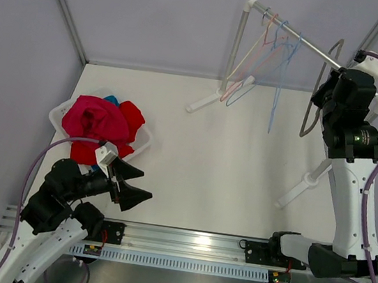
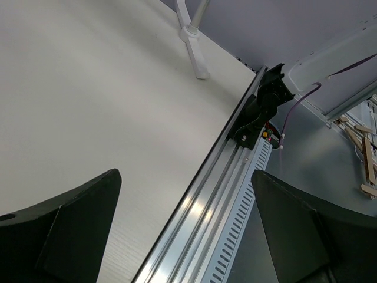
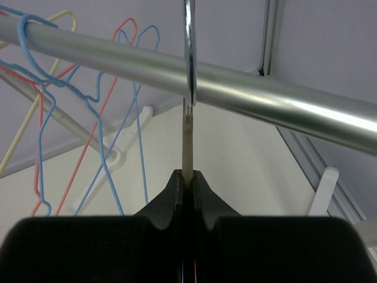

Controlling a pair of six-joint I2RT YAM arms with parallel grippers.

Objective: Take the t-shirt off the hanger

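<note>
The crimson t-shirt (image 1: 92,119) lies bunched in a white basket (image 1: 144,143) at the left, off the hanger. The grey-brown hanger (image 1: 307,119) hangs bare at the right end of the rack's rod (image 1: 298,41). Its silver hook (image 3: 189,47) goes over the rod (image 3: 265,100). My right gripper (image 1: 332,83) is shut on the hanger's body (image 3: 187,147) just below the rod; in the right wrist view the gripper (image 3: 187,174) pinches it between both jaws. My left gripper (image 1: 142,185) is open and empty, high over the table by the basket, and in its own view (image 2: 185,174) holds nothing.
A scarlet garment (image 1: 133,118) and teal cloth (image 1: 111,99) share the basket. Thin pink hangers (image 1: 246,59) and blue hangers (image 1: 279,84) hang on the rod. The rack's white feet (image 1: 205,101) stand on the table. An aluminium rail (image 1: 182,242) runs along the near edge.
</note>
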